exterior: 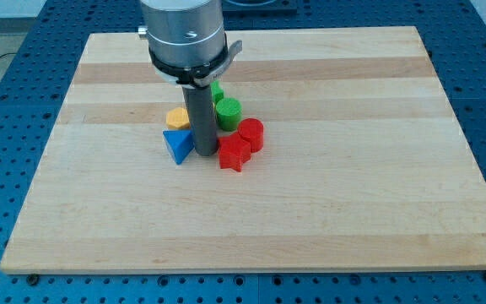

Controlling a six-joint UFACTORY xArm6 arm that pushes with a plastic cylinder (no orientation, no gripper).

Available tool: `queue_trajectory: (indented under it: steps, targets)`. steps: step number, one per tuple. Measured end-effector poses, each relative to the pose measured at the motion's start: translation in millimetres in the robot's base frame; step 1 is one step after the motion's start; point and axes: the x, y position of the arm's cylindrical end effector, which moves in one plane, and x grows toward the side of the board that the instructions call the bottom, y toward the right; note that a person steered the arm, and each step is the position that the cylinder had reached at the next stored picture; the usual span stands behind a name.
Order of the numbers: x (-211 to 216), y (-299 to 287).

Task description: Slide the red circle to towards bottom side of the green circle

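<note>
Six small blocks huddle mid-board on the pale wooden table top (pixel 327 211). My tip (pixel 206 153) sits between the blue triangular block (pixel 177 145) and the red star-like block (pixel 234 154); it's a bare rod, nothing to open or close. The red circle, a glossy cylinder (pixel 251 133), touches the green circle, also a cylinder (pixel 228 112), at its lower right, seemingly nearly placed. A yellow block (pixel 177 117) and another green block (pixel 216 90) sit partly hidden, shapes unclear.
</note>
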Motion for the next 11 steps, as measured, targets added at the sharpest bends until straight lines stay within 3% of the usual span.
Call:
queue_trajectory:
  steps: [3, 4, 5, 9, 10, 11]
  targets:
    - [69, 11]
    - [80, 72]
    - [54, 130]
    - [-28, 81]
    - [-28, 76]
    - [-1, 101]
